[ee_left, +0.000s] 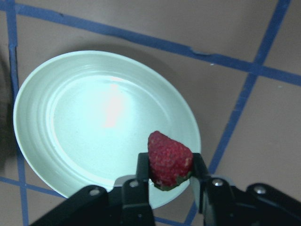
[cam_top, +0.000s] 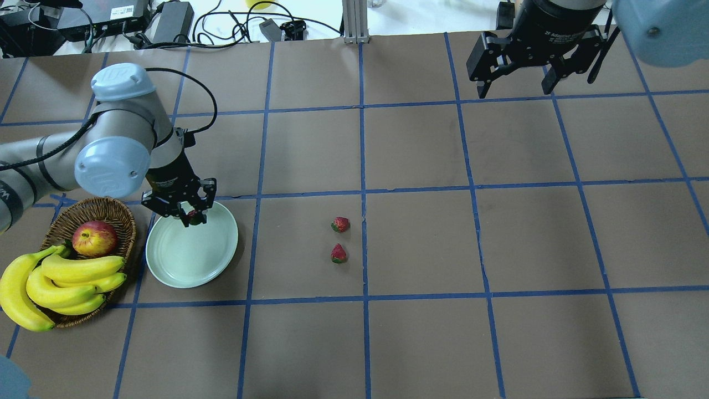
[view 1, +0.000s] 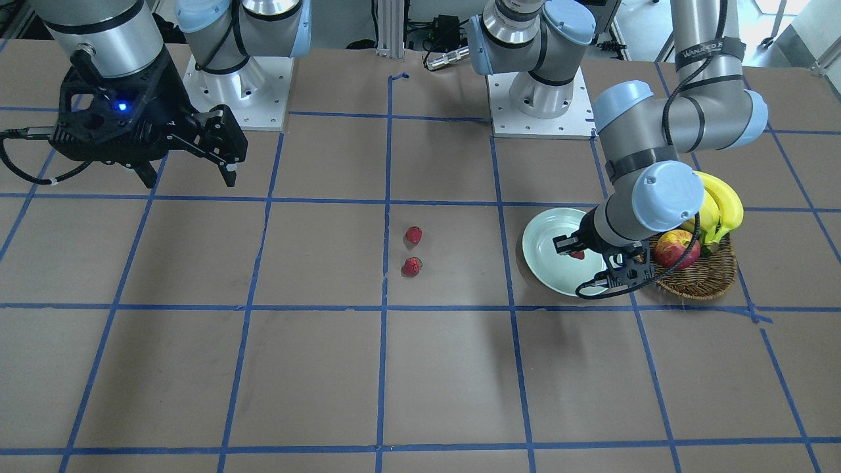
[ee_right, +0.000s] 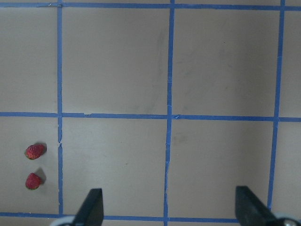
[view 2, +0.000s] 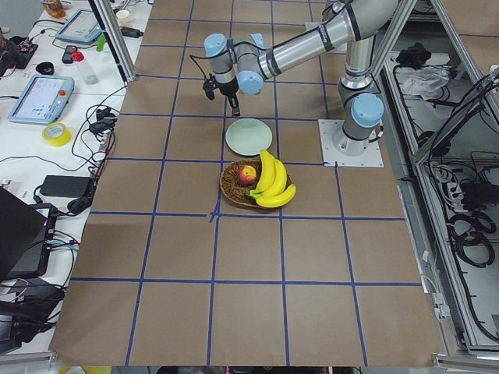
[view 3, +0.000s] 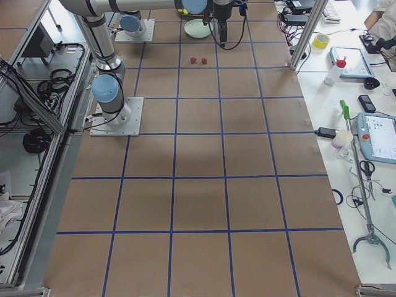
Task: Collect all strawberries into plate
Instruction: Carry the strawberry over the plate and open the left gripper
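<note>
Left wrist-mounted view: a small red strawberry [ee_left: 169,160] with dimpled skin and a sliver of green cap is pinched between the two flat black fingers [ee_left: 143,165] of the left gripper [cam_top: 193,218], one pad on each side of it. The berry hangs over the edge of a round, shallow, glossy mint-green plate [ee_left: 70,141] with faint concentric ridges; whether it touches the plate cannot be told.

Just beside the plate stands a brown woven wicker basket [cam_top: 119,213] holding a red-yellow apple [cam_top: 94,237] and a bunch of smooth yellow bananas [cam_top: 66,277] that spills over its rim.

Two more red strawberries [cam_top: 340,224] lie close together, not touching, near the middle of the matte brown table [cam_top: 415,149] gridded with blue tape, well apart from the plate.

Far across the table the black right gripper [cam_top: 515,88] hangs above bare paper, fingers spread wide with nothing between them.
</note>
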You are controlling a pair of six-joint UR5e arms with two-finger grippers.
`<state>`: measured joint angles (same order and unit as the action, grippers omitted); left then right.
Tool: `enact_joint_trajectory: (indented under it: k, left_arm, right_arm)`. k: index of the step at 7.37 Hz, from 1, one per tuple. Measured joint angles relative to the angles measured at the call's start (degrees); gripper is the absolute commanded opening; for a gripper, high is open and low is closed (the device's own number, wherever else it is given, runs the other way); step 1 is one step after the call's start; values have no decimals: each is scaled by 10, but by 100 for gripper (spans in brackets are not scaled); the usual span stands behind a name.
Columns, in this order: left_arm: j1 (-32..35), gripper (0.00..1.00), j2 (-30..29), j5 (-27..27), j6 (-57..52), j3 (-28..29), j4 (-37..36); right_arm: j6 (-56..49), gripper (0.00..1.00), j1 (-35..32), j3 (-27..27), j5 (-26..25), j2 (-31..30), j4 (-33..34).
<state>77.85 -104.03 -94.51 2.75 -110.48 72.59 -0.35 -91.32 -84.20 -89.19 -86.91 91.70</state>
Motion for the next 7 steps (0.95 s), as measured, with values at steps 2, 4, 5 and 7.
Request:
enact_joint_trajectory:
  k: [2, 4, 5, 7]
  left_arm:
    - [-50, 88, -3, 0, -45, -24, -1]
    - [-62, 100, -10, 1, -52, -28, -3]
    - [-63, 100, -9, 1, -51, -24, -4]
    - [-44, 100, 1, 24, -34, -8, -4]
  right_arm:
    - [0, 100, 0, 0, 0, 0, 0]
    - [0, 100, 0, 0, 0, 0, 0]
    - [0, 100, 0, 0, 0, 0, 0]
    - [0, 100, 0, 0, 1, 0, 0]
